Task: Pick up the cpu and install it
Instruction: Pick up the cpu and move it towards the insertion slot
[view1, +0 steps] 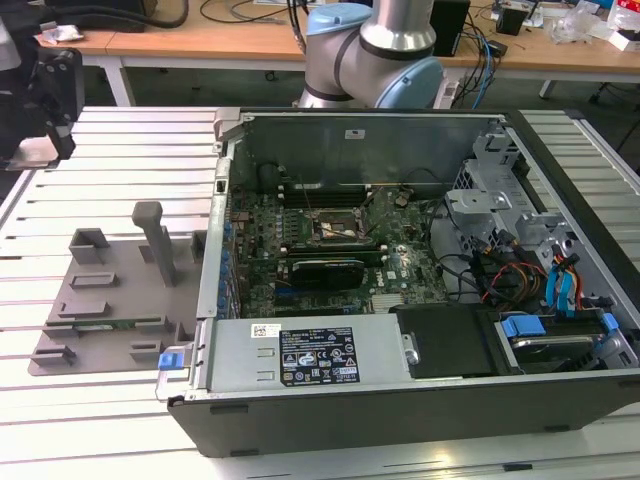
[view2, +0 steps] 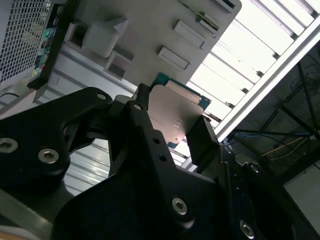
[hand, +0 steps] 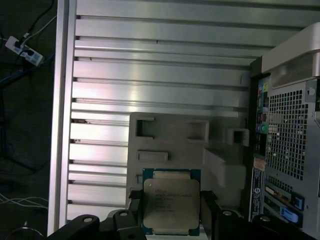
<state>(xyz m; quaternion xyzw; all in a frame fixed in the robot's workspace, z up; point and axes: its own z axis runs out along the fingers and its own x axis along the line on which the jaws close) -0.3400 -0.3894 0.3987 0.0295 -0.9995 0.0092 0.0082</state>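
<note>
The cpu (hand: 171, 203) is a small flat square chip with a silvery metal top and a green edge. My gripper (hand: 171, 212) is shut on it, with one black finger on each of two opposite sides. The second wrist view shows the same hold on the cpu (view2: 175, 117) by the gripper (view2: 172, 124), well above the grey plastic tray (view2: 150, 30). In the exterior view the arm's black end (view1: 48, 95) hangs at the left, above the slatted table. The black socket frame (view1: 335, 228) sits on the motherboard inside the open computer case (view1: 300, 415).
The grey tray (view1: 110, 290) with slots and posts lies on the aluminium table (view1: 120, 170), beside the case's outer wall. Drive cages and cables (view1: 520, 270) crowd the case at the exterior view's right. A power supply (view1: 310, 352) sits along its near side.
</note>
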